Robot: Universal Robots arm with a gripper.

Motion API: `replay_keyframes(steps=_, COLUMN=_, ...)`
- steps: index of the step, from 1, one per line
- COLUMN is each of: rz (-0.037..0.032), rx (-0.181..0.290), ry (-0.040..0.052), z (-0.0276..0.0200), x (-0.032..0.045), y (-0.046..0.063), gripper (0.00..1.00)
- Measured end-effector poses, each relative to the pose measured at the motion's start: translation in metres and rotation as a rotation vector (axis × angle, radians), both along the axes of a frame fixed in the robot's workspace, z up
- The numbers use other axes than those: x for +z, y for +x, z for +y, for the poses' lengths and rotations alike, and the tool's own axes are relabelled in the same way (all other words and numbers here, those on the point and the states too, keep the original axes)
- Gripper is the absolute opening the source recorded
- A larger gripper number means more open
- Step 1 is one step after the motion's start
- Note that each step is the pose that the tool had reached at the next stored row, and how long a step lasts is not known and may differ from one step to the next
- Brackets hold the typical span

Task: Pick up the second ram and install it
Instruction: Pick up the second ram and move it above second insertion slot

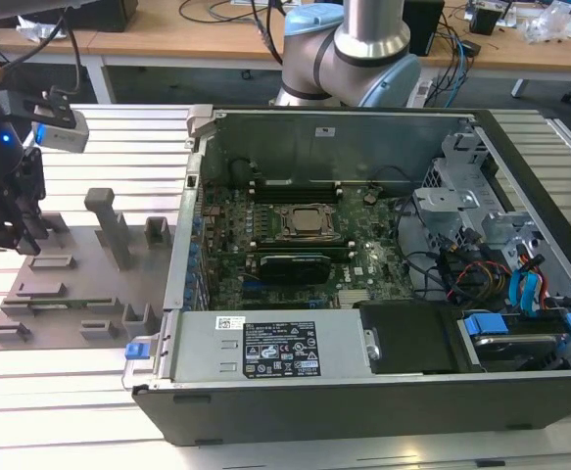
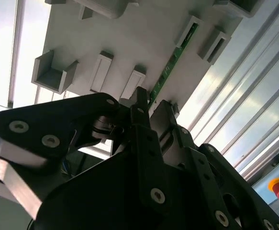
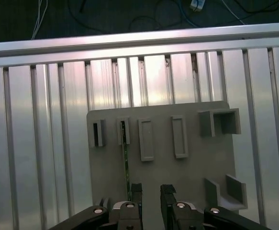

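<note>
One risk stands out. The gripper [image 3: 151,188], its two fingers [image 3: 136,190] spread apart and holding nothing, hangs over the grey plate [image 3: 196,163]. In the first wrist view the memory stick [image 3: 126,160] runs just beside one of the fingers rather than plainly in the gap. In the second wrist view it seems to point into the gap, so I cannot tell which is true. A fingertip landing on the stick's top edge could tip it out of its blocks or chip it. A grip near one end could let the long board swing. The stick stands on edge with its far end in a slotted block [image 3: 124,132], and it is thin, stiff and green, with small parts along it. Plate and blocks look like matt grey plastic, on a ribbed, shiny metal table [image 3: 39,143]. The open computer case [image 1: 383,416] sits well apart.
</note>
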State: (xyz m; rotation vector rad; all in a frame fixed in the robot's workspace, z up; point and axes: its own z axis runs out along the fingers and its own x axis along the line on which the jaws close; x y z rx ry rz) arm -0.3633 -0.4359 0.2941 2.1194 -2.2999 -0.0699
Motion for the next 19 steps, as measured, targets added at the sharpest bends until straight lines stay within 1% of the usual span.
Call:
replay_keyframes(steps=12, rz=0.0, rx=0.004, ry=0.0, z=0.0, x=-0.0108, y=0.0, gripper=0.3)
replay_keyframes(steps=19, rz=0.0, rx=0.007, ry=0.0, z=0.0, x=-0.0193, y=0.0, gripper=0.3)
